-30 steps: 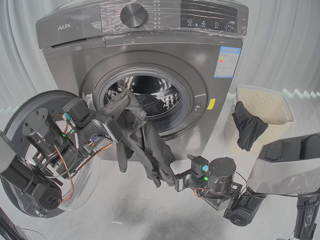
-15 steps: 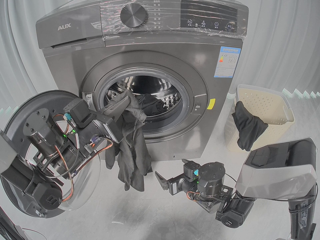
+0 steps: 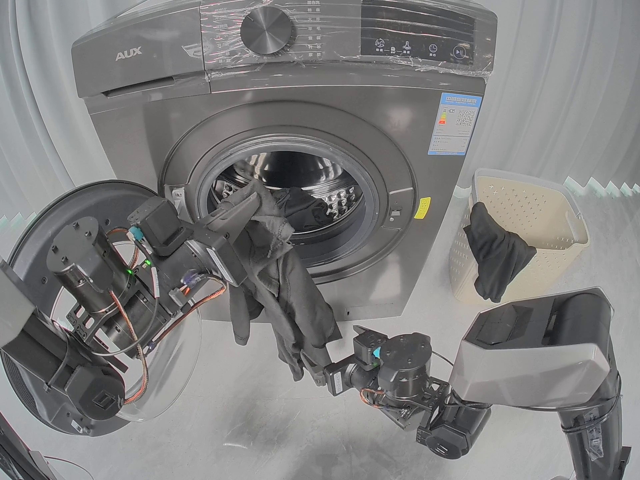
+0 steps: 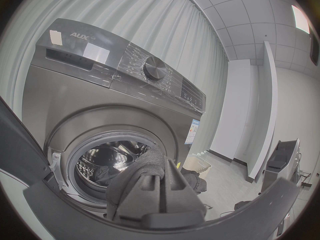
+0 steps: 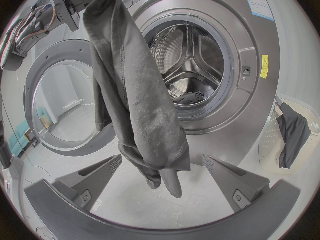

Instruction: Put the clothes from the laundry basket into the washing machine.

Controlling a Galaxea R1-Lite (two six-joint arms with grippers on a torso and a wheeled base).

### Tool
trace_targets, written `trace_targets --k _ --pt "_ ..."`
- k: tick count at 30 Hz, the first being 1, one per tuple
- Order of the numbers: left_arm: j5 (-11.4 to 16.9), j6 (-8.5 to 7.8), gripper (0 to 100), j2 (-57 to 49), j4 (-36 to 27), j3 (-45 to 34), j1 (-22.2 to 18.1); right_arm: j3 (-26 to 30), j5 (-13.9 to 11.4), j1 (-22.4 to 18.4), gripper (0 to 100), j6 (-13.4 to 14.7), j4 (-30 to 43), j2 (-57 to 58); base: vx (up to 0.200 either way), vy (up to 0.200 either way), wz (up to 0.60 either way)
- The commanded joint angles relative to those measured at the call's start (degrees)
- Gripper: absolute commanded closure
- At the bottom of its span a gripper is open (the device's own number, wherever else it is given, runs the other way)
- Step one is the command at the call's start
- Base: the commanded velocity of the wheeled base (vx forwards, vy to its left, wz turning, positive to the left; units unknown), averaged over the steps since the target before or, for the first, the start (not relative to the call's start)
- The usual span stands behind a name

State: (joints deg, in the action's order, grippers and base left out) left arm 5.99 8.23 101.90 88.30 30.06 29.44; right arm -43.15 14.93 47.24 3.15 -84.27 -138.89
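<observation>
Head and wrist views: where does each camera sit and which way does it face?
Head view: high up, looking down at the washing machine; both arms, left gripper and right gripper, show.
Left wrist view: on the left arm, facing the open drum; its fingers pinch the grey garment.
Right wrist view: low, facing the drum; its open fingers flank the garment's end.
Shared: all show garment and laundry basket.

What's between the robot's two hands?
A dark garment hangs from the left hand down into the open right hand. The head view shows it.
</observation>
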Motion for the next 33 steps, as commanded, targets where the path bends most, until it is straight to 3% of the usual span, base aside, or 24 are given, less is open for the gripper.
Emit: trace_targets --k 1,7,8,17,27,33 --pt "-0.01 0.03 100 0.05 0.03 0.00 0.18 -3.95 0.01 -1.10 0 -0.60 0.07 -2.35 0.000 0.000 0.00" --pt "0.08 0.03 100 -0.04 0.03 0.00 0.18 -11.25 0.54 -4.79 0 -1.56 0.69 -6.31 0.000 0.000 0.00" --pt "0.08 0.03 100 -0.04 0.03 0.00 0.18 -11.78 0.62 -4.96 100 -1.56 0.69 -6.40 0.000 0.000 0.00" --pt "0.08 0.21 100 0.05 0.03 -0.18 0.00 -11.43 0.80 -4.35 100 -0.77 -0.19 -4.11 0.000 0.000 0.00" --pt "0.25 0.30 100 -0.04 0.03 -0.53 -1.40 -0.18 0.54 -4.44 100 -0.42 -1.42 9.16 0.000 0.000 0.00" --pt "0.34 0.30 100 -0.04 0.03 -0.71 -2.28 3.43 0.71 -6.55 100 -0.42 -1.33 15.93 0.000 0.000 0.00"
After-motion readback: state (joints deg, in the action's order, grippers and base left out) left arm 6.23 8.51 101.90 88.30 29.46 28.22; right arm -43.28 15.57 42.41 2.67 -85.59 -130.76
